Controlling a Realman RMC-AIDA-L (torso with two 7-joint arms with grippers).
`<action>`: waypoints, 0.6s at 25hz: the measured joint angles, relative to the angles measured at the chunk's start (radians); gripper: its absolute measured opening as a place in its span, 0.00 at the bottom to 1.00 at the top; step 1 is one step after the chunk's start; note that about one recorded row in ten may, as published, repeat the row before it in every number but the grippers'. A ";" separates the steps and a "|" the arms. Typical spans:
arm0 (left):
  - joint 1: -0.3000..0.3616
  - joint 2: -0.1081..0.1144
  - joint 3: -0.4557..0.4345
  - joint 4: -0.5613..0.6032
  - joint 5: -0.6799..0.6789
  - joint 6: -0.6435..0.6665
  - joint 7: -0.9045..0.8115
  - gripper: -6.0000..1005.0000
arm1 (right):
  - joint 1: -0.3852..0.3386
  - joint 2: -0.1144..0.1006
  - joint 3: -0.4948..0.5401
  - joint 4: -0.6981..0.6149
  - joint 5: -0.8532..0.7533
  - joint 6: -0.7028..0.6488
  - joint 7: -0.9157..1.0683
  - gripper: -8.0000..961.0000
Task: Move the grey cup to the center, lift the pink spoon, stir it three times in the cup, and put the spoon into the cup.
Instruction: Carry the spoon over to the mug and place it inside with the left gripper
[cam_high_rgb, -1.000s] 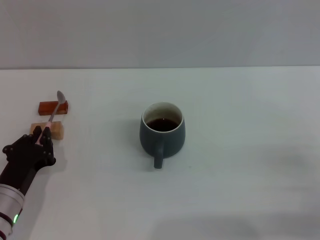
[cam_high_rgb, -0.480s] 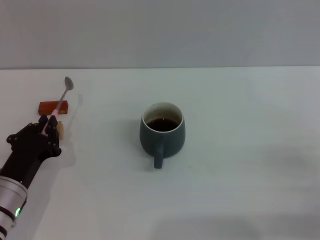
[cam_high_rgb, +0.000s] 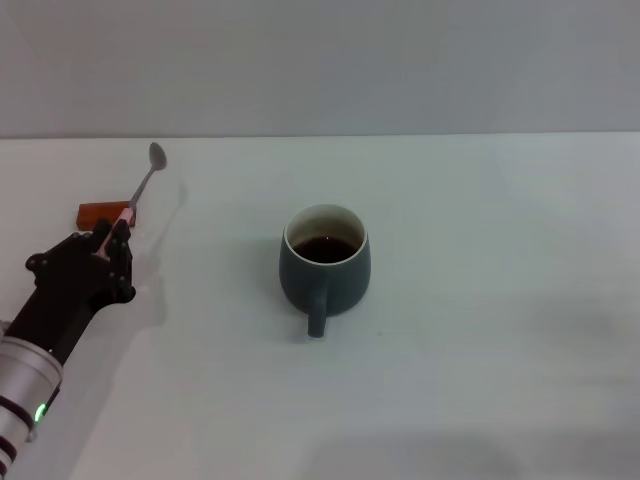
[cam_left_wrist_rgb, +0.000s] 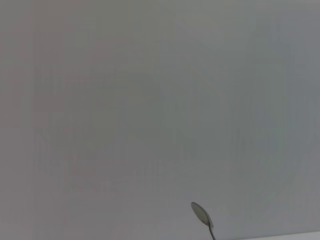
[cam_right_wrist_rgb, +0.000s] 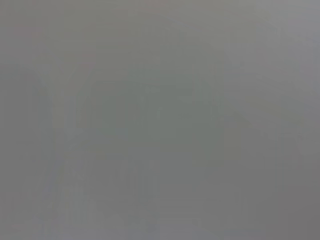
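The grey cup (cam_high_rgb: 324, 264) stands upright near the middle of the white table, its handle toward me and dark liquid inside. At the left, my left gripper (cam_high_rgb: 112, 236) is shut on the pink spoon (cam_high_rgb: 142, 189), gripping its pink handle. The spoon points up and away, its metal bowl raised above the table and well left of the cup. In the left wrist view the spoon's bowl (cam_left_wrist_rgb: 201, 215) shows against a blank grey wall. My right gripper is out of view; its wrist view shows only plain grey.
A red-brown block (cam_high_rgb: 98, 212) lies on the table (cam_high_rgb: 480, 300) just beyond my left gripper, partly hidden by it. The grey wall rises behind the table's far edge.
My left gripper has lifted the spoon off the two blocks and carried it up and to the right. The tan block is now hidden behind the gripper. The cup has not moved.
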 joint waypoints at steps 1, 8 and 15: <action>0.006 0.000 -0.013 -0.017 0.018 -0.018 0.000 0.15 | 0.000 0.000 0.000 0.000 0.000 0.000 0.000 0.01; 0.030 0.007 -0.076 -0.135 0.119 -0.141 -0.006 0.15 | -0.005 0.000 0.000 -0.001 0.009 0.000 0.000 0.01; 0.044 0.046 -0.076 -0.237 0.145 -0.186 -0.020 0.15 | -0.013 0.000 0.000 -0.001 0.010 0.000 0.000 0.01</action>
